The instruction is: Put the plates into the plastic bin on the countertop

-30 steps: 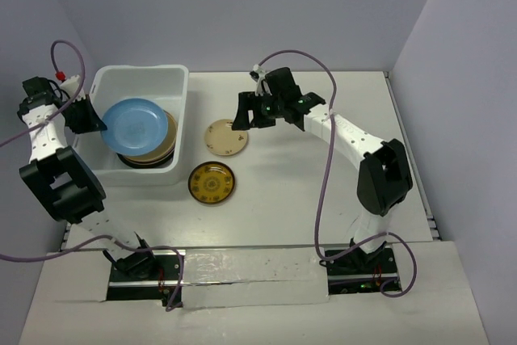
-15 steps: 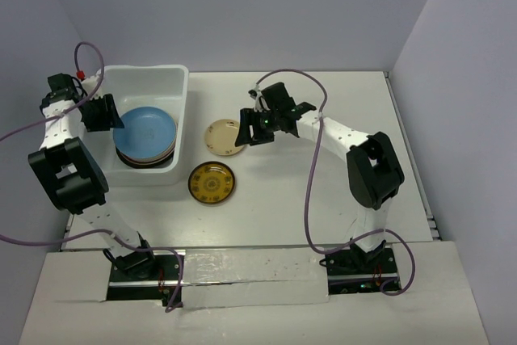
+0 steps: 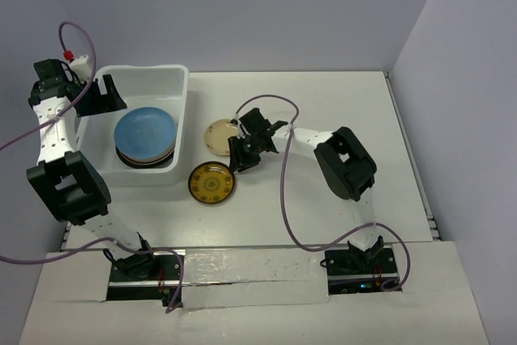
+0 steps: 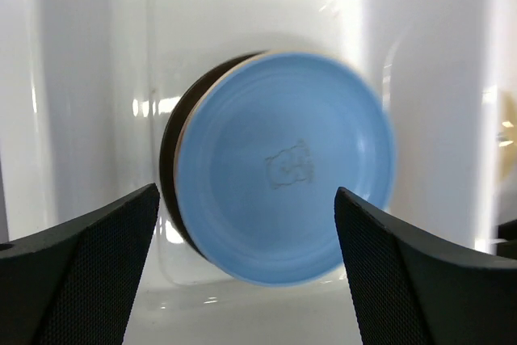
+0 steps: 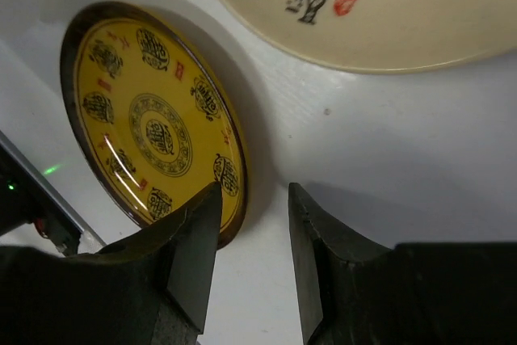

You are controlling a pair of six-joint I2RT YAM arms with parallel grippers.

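A blue plate lies on top of a stack of plates inside the white plastic bin at the left of the countertop. Above the bin's left wall hovers my left gripper, open and holding nothing. A cream plate and a dark gold-patterned plate rest on the countertop right of the bin. Low between them is my right gripper, open, its jaws straddling the gold plate's rim, one finger over the plate.
Pale lilac walls enclose the countertop at the back and both sides. Purple cables loop off both arms. The arm bases sit at the near edge beside a grey strip.
My left gripper opened and let the blue plate drop flat onto the stack, then drew back. My right gripper came down and left to the gold plate's rim, its jaws narrowing.
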